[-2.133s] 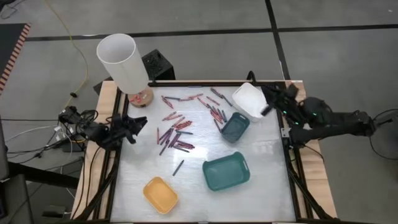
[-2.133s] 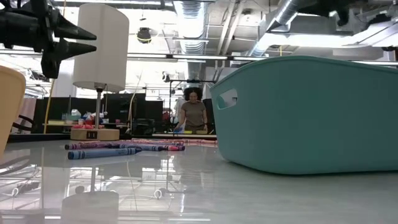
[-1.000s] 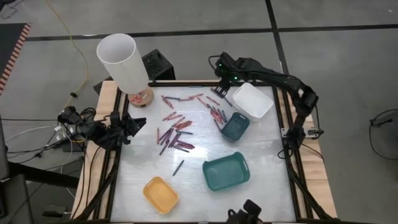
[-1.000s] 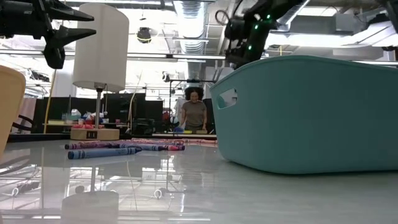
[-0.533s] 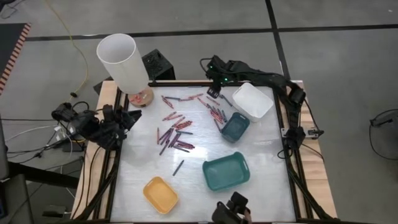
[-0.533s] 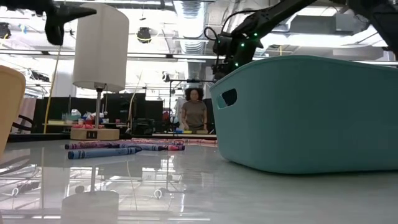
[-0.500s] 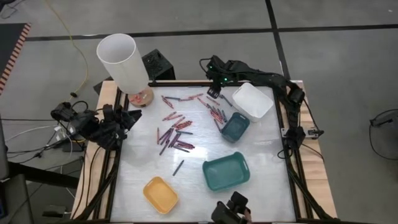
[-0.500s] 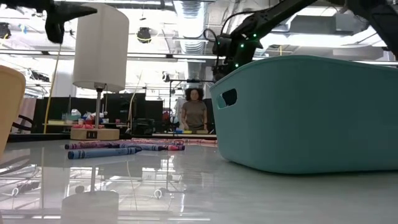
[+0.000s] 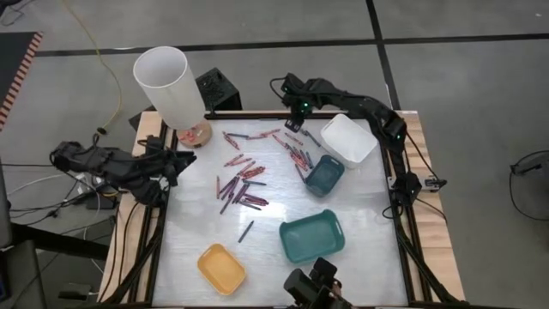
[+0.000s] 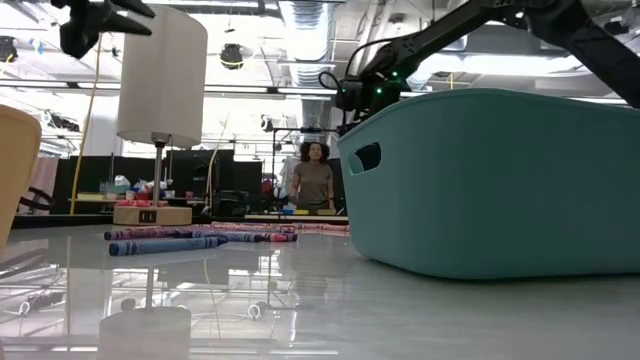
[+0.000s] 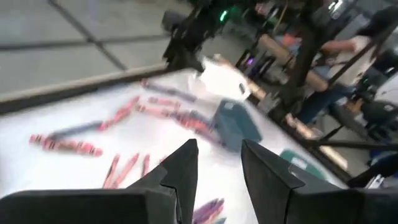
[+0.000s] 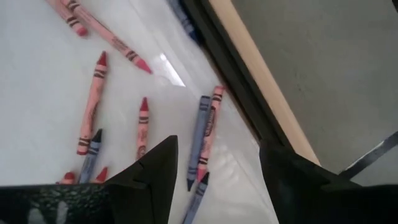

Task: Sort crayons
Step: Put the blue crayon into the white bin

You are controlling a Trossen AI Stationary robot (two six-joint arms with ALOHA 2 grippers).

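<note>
Above table (image 9: 360, 257), right fingers (image 12: 161, 174) spread, empty.

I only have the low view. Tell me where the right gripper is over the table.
Observer: The right gripper hangs over the table's far edge, beside the white tray.
Operator: Report what lies under it.
Observer: Its open fingers frame a dark blue crayon and a pink crayon, side by side.
Operator: Now the left arm.
Observer: The left gripper is at the table's left edge near the lamp, open and empty.
</note>
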